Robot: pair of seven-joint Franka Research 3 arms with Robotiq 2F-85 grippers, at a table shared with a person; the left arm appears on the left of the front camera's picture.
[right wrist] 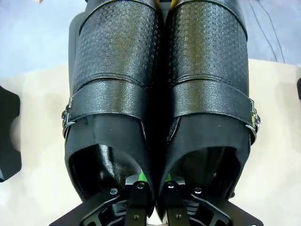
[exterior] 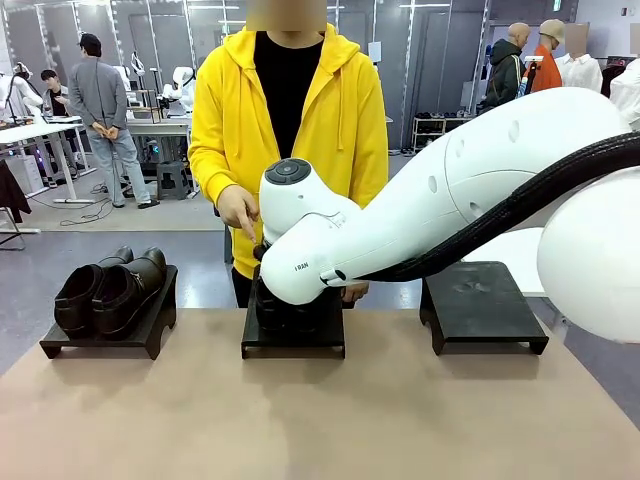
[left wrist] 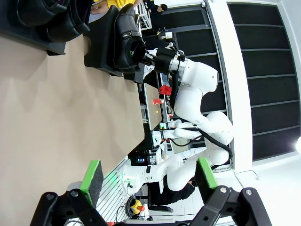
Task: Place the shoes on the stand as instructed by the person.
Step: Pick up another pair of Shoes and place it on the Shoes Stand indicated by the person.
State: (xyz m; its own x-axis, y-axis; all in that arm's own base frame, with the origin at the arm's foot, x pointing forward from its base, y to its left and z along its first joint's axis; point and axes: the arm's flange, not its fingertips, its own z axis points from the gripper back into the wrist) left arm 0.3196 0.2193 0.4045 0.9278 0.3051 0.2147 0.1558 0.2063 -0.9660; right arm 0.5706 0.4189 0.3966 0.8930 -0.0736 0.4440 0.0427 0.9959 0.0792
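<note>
Two black shoes (right wrist: 160,94) sit on the middle stand (exterior: 293,340), toes toward twelve o'clock from the right pincer (right wrist: 153,188), clamped narrow on their touching inner walls; left pincer (left wrist: 150,179) gapes wide.

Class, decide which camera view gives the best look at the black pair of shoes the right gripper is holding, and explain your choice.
The right wrist view: the black pair of shoes appears close up from above, straps and buckles clear, with the right gripper pinching their inner walls. In the front view the right arm mostly hides them. The left wrist view shows them small and distant.
</note>
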